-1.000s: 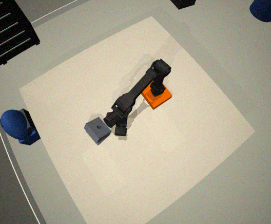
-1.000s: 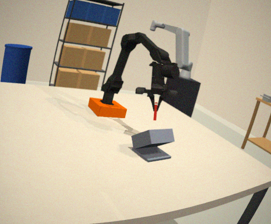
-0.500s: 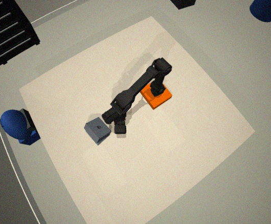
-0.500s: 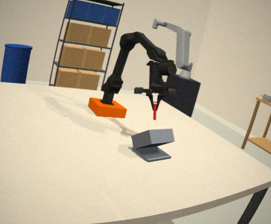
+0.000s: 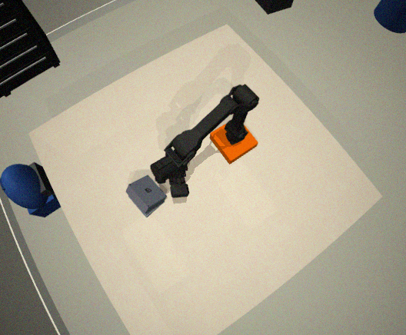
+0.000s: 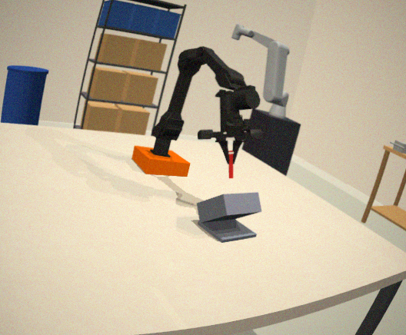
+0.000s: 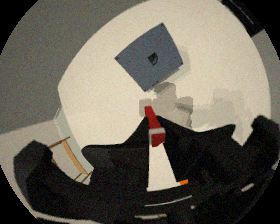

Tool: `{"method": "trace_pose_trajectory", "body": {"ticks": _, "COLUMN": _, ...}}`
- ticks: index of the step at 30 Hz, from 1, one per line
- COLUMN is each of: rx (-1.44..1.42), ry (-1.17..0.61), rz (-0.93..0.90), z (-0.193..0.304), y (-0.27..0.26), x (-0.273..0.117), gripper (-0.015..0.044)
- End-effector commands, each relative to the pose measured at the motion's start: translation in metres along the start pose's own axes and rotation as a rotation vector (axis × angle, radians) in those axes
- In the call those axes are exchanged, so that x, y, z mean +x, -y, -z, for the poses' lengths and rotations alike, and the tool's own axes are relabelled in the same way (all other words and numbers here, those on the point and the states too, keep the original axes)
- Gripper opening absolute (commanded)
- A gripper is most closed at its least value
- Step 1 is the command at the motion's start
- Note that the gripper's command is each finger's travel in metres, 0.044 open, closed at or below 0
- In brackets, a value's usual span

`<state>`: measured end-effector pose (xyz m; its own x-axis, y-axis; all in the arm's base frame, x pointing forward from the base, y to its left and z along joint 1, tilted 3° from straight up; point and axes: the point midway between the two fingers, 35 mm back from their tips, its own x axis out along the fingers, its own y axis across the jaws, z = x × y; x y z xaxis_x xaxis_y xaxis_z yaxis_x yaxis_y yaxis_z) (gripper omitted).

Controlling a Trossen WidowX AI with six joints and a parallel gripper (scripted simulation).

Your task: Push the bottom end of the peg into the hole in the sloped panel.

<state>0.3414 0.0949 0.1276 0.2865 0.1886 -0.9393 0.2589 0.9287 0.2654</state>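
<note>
Below the gripper (image 6: 231,147), clamped on the red peg's (image 6: 231,166) top, the peg hangs upright above the counter (image 6: 95,238). Carrying is underway; next, I'd say, tilt it to match the sloped panel's (image 6: 229,206) hole (image 7: 152,58) ahead.

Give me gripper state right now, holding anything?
Black parallel-jaw gripper: closed on the slim red peg, gripping its top end; the peg hangs in the air, apart from the grey sloped panel.
</note>
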Motion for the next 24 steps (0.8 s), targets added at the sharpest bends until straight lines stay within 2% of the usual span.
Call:
{"method": "trace_pose_trajectory", "body": {"ticks": 1, "rx": -0.035, "ry": 0.011, "rz": -0.012, "z": -0.001, "y": 0.004, "x": -0.001, "gripper": 0.0000}}
{"method": "trace_pose_trajectory", "body": {"ticks": 24, "rx": -0.215, "ry": 0.107, "rz": -0.047, "z": -0.019, "y": 0.016, "x": -0.010, "gripper": 0.0000}}
